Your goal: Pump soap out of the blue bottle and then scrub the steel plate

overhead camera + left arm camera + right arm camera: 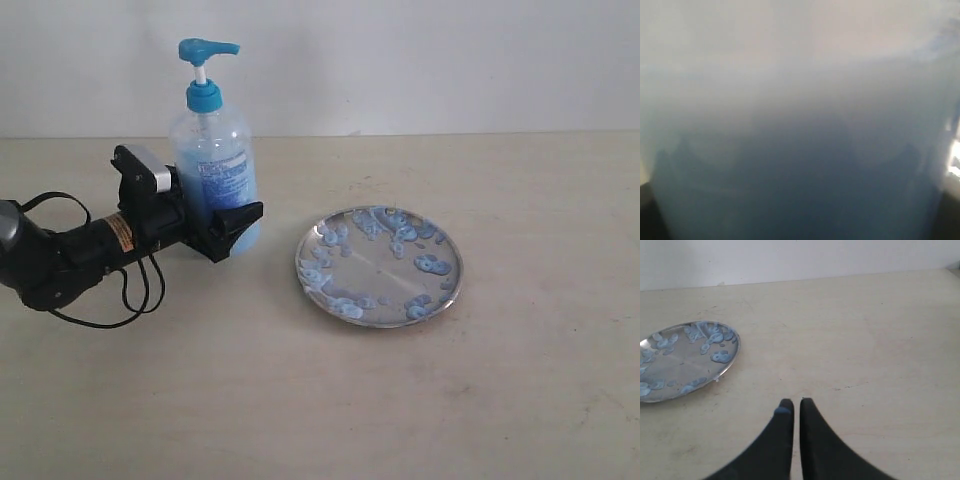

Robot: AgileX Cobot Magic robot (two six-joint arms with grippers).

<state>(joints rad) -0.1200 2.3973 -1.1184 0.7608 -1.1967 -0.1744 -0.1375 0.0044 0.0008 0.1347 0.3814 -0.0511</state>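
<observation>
Left gripper (pixel 228 216) is clamping the blue bottle (pixel 212 165) low on its body. The bottle is standing upright at far left on the table (pixel 520 400), pump head up. Left wrist view is showing only blurred pale blue.

The steel plate (pixel 380 266) is sitting right of the bottle, near but not touching, with soap (pixel 432 265) blobs dotting it.

Right gripper (pixel 796 407) is hovering over the table apart from the plate, pinched together and empty, with a blue smear on one fingertip (pixel 782 411).

I'm reading this as pumping still to come, scrub pending. Next move is calling for the left arm to move the bottle toward the plate. No scrubber is showing.
</observation>
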